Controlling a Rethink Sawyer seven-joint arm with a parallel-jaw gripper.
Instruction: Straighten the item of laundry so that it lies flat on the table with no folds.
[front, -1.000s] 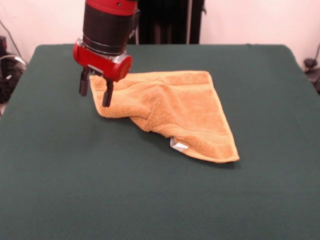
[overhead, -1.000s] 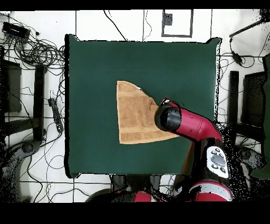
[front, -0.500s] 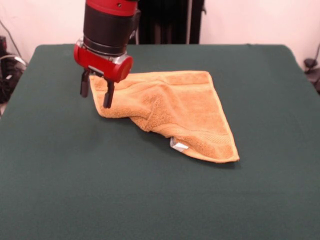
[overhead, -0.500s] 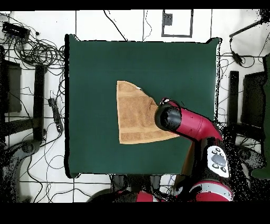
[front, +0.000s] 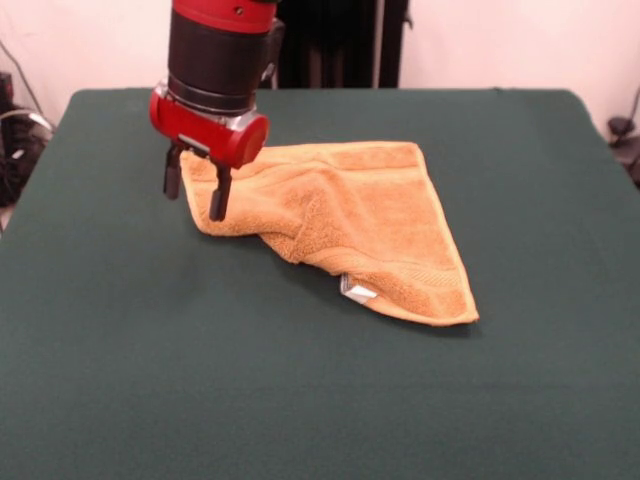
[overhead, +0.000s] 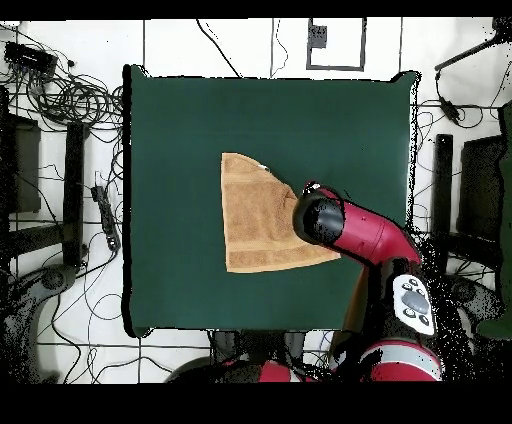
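Hand (front: 196, 194) is inching toward the folded towel's (front: 350, 220) corner, fingers parted and empty; nothing gripped, fold still untouched.

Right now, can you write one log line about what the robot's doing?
claw: open, above towel's corner | towel: folded into triangle, not flat | table: green

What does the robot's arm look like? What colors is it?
The arm is a fat round tube, red at the top with a wide black band below. A shiny red collar with a silver rim sits under that. The gripper has two thin black fingers. From above, a grey panel with buttons shows.
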